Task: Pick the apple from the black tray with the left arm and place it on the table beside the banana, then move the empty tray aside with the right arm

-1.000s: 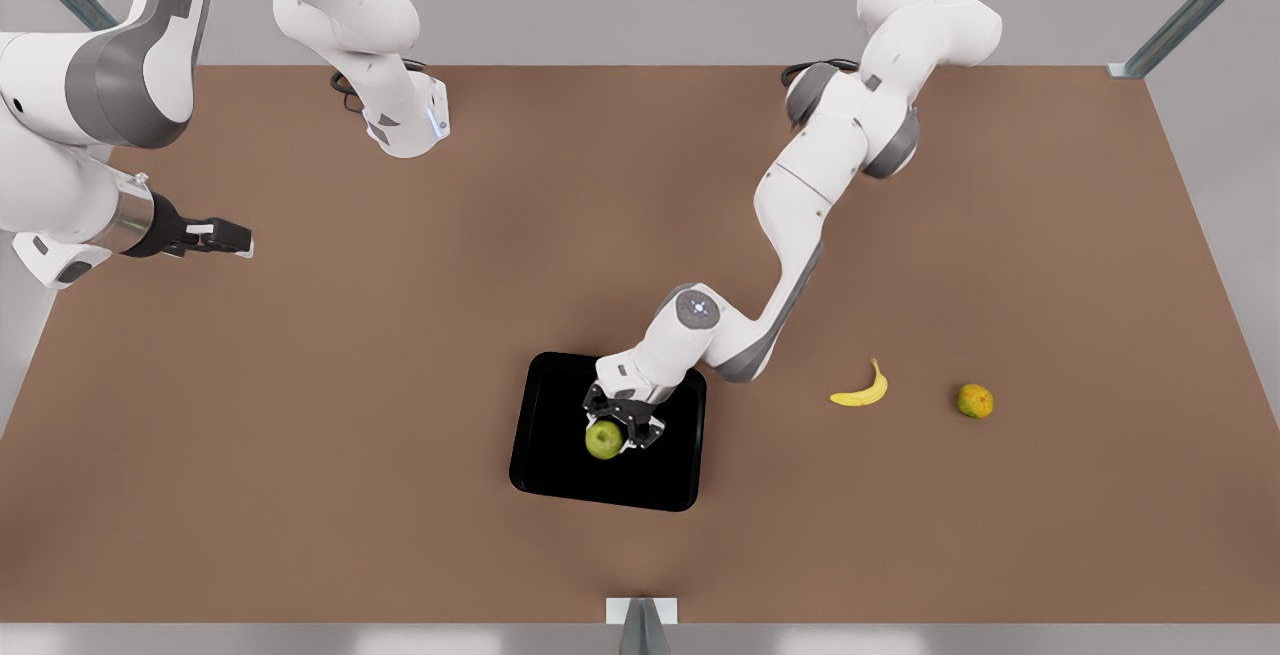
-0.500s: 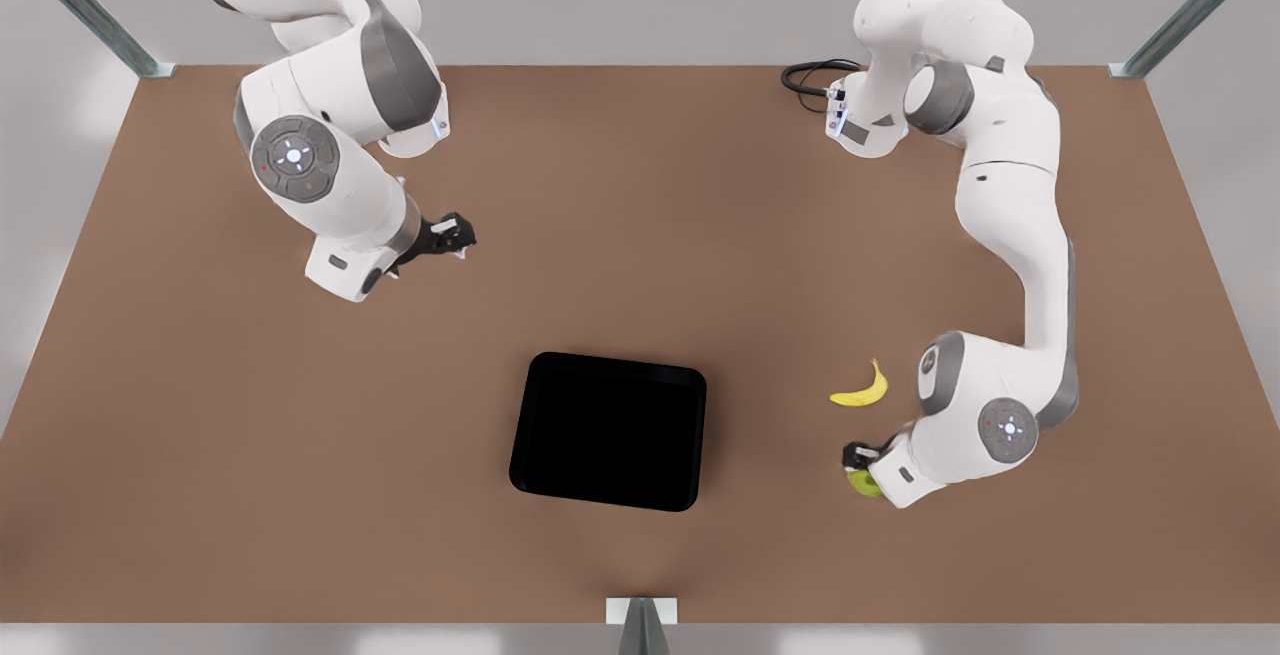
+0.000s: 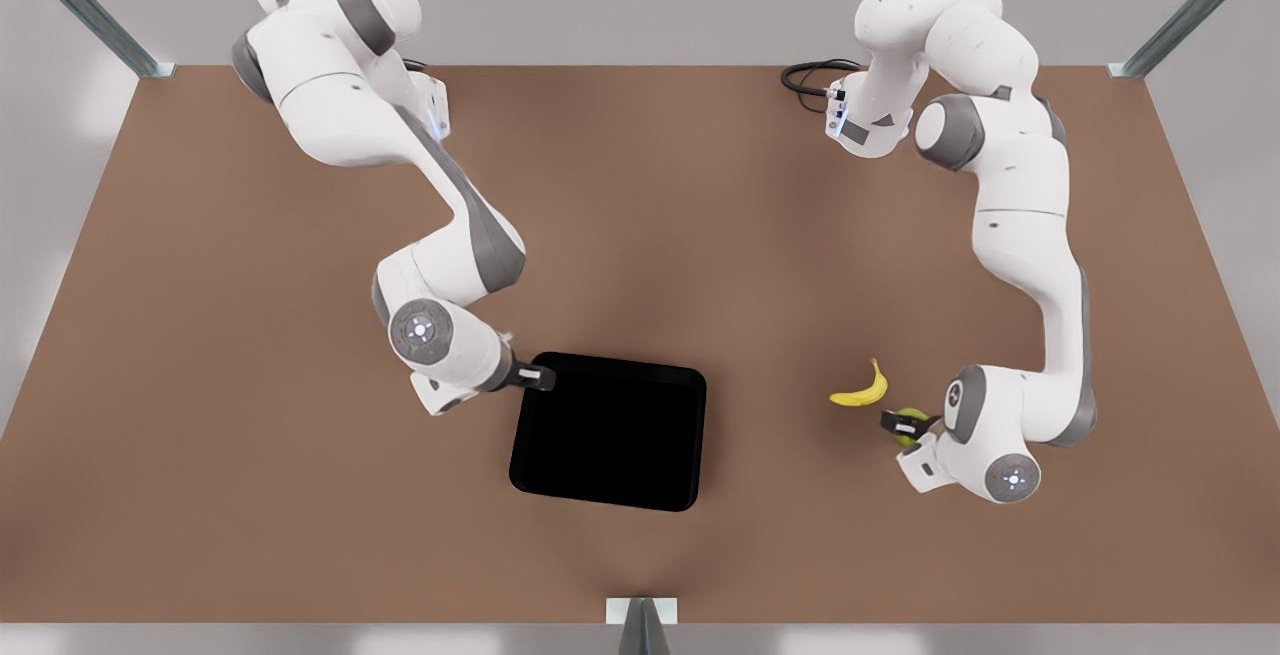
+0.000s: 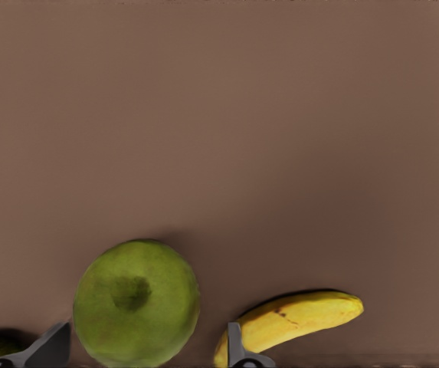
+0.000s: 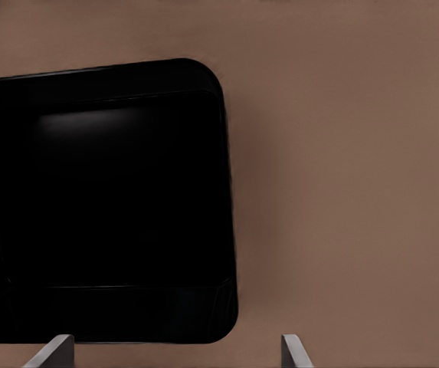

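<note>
The apple (image 4: pixel 136 302) is sitting on the brown worktop (image 3: pixel 640 185), between the two fingertips of the left pincer (image 3: pixel 903 425). In the left wrist view those fingertips (image 4: pixel 47 346) are standing wide apart on either side of the fruit with visible gaps, so the pincer is open and isn't clamping anything. The apple is resting stem dimple up. In the front view it's mostly tucked behind the pincer, just a sliver of green showing (image 3: pixel 908 416).

The banana (image 3: pixel 861 390) is lying just beside the apple, toward the front view's left, curved, with its dark tip pointing away from the camera. In the left wrist view it (image 4: pixel 299 322) is poking past one fingertip, near the apple but not touching it.

Over at the black tray (image 3: pixel 608 432), which is lying flat mid-worktop with nothing in it, the right pincer (image 3: pixel 538 377) is hanging at the far corner on the front view's left. The right wrist view is showing its fingertips (image 5: pixel 57 351) spread wide with one rounded tray corner (image 5: pixel 204 192) in front of them, so it's open too and gripping nothing.
</note>
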You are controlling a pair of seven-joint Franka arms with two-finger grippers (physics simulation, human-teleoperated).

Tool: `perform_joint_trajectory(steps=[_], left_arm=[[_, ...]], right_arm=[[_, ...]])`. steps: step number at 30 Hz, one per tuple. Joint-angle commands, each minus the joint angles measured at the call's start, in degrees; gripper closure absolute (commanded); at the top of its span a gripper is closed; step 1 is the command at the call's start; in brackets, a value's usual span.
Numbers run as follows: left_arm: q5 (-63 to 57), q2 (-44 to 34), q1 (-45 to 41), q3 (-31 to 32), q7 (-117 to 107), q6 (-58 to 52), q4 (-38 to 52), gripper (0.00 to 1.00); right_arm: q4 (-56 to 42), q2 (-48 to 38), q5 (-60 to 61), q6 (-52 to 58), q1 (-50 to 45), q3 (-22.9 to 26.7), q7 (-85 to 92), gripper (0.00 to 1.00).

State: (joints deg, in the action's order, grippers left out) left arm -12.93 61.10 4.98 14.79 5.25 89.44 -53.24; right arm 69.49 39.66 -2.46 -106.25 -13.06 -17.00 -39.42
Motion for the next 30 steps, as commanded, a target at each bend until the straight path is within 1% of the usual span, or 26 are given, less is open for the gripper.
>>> perform_joint_trajectory(steps=[1,3,4,5,6,7,8,9,10,11,12,13,14,15,25,30], left_arm=[[1.23,-4.39,0.03,0.41,1.09,-5.58,0.15,0.00],[3.08,-12.40,0.03,0.59,0.47,-6.12,0.50,0.00],[7.03,-14.69,0.82,0.76,-4.80,-6.30,0.50,0.00],[7.83,-17.59,0.74,0.85,-6.13,-6.47,0.33,0.00],[5.55,-20.58,0.74,0.41,-6.65,-10.34,0.15,0.00],[8.33,-22.16,2.31,0.50,-19.38,-10.86,0.06,0.00],[10.82,-27.51,3.81,0.59,-18.71,-11.04,-2.30,0.00],[9.67,-37.78,3.99,0.41,-11.84,-4.22,-14.40,0.00],[9.85,-50.71,3.99,0.32,-18.23,13.55,-37.44,0.00],[9.67,-46.97,3.81,0.59,-27.65,14.80,-35.63,0.00],[10.29,-44.05,1.71,-0.90,-30.91,14.18,-31.32,0.00],[9.50,-44.40,-4.18,-9.07,-19.62,6.29,-27.45,0.00],[9.76,-45.01,-4.45,-11.10,-5.16,5.91,-27.88,0.00],[9.41,-45.54,-4.36,-11.10,-5.07,11.63,-30.52,0.00],[9.50,-44.31,-4.10,-11.10,-5.16,12.07,-29.91,0.00],[9.32,-44.13,-4.19,-11.10,-5.16,12.07,-29.82,0.00]], right_arm=[[0.12,0.42,-2.37,-5.46,-0.03,0.92,-19.56,0.00],[0.12,1.03,-2.28,-5.46,0.14,1.09,-17.71,0.00],[0.12,1.12,-2.28,-5.54,0.14,1.80,-17.62,0.00],[0.04,1.65,-2.28,-6.59,0.05,1.80,-17.71,0.00],[0.04,3.06,-2.20,-8.71,-0.12,1.80,-18.06,0.00],[0.04,3.67,-2.28,-9.15,-0.12,1.80,-17.71,0.00],[0.12,4.02,-2.28,-9.15,-0.12,1.71,-17.71,0.00],[0.04,4.55,-2.28,-9.24,-0.65,1.71,-17.71,0.00],[0.04,5.08,-2.28,-9.32,-0.74,1.71,-17.71,0.00],[0.12,5.52,-2.37,-10.03,-0.74,1.62,-17.62,0.00],[0.12,6.31,-2.46,-10.64,-1.09,1.62,-17.45,0.00],[0.21,6.84,-2.55,-10.73,-1.18,1.62,-16.48,0.00],[0.30,7.10,-4.39,-10.73,-1.18,1.62,-16.57,0.00],[0.30,7.27,-4.48,-10.73,-1.26,1.62,-16.48,0.00],[0.30,10.79,-5.80,-12.14,-1.97,2.41,-12.87,0.00],[0.30,12.46,-7.29,-14.15,-2.32,2.50,-6.11,0.00]])
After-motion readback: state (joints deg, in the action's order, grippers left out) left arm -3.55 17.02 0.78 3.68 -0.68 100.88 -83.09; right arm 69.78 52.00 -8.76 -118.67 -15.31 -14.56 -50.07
